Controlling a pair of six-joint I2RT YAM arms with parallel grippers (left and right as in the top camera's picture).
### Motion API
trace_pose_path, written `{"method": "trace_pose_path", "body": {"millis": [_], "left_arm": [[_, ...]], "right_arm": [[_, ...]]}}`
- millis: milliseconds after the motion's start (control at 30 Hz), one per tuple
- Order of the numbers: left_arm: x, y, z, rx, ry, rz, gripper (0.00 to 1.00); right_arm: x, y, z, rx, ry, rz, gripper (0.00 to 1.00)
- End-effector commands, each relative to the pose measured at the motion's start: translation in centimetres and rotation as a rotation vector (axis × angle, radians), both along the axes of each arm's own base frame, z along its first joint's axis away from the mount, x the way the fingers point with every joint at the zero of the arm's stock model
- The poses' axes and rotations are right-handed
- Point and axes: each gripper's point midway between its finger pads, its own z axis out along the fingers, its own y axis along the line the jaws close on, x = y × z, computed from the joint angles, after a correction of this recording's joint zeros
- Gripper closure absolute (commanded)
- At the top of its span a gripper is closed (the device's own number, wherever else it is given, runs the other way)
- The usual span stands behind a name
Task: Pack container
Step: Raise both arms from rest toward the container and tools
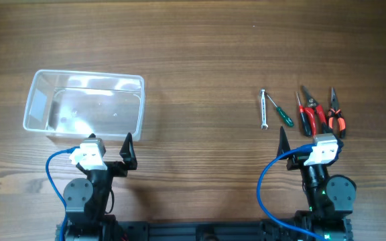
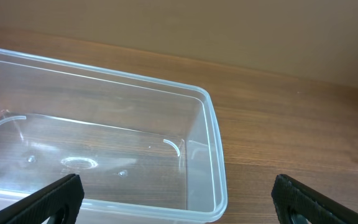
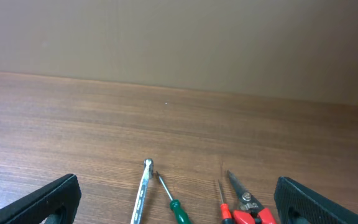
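You have five hand tools lying in a loose row on the right side of the counter [image 1: 200, 53]: a small wrench [image 1: 263, 109], a green-handled screwdriver [image 1: 281, 114] just beside it, then a red-handled screwdriver [image 1: 302, 119], red-handled cutters [image 1: 312, 110] and orange-and-black pliers [image 1: 336, 117] close together, their tips pointing away from the arms. The container [image 1: 89, 73] sits well apart from them on the left side of the counter, upright, its long side running left to right, with the wood grain showing through its clear floor. Your right claw [image 1: 311, 134] hangs just short of the tools' handles, spread wide and gripping nothing; in its wrist view the wrench and screwdrivers lie between its two black fingers [image 3: 309, 199]. Your left claw [image 1: 109, 142] is also spread wide with nothing in its grip, just short of the container's near wall and toward its right corner; its wrist camera looks over the near rim into the bin, one finger [image 2: 55, 199] low at each side of the view. Both arms are folded back close to their bases at the near edge of the counter, wrists pointing forward.
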Motion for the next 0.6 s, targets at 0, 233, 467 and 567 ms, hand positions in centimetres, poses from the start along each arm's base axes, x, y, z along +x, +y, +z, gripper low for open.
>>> {"method": "trace_pose_path", "body": {"millis": [0,233,467,567], "left_arm": [[0.02,-0.22,-0.33,-0.012,0.006,-0.011,0.00],[0.01,-0.22,-0.34,-0.012,0.007,-0.011,0.00],[0.01,-0.22,-0.34,-0.012,0.007,-0.011,0.00],[0.02,-0.22,-0.33,-0.012,0.006,-0.011,0.00]], "right_arm": [[-0.06,0.07,0.47,0.010,-0.016,0.003,0.00],[-0.06,0.07,0.47,0.010,-0.016,0.003,0.00],[-0.06,0.08,0.47,0.015,-0.015,0.004,0.00],[-0.06,0.08,0.47,0.043,-0.013,0.001,0.00]]}}
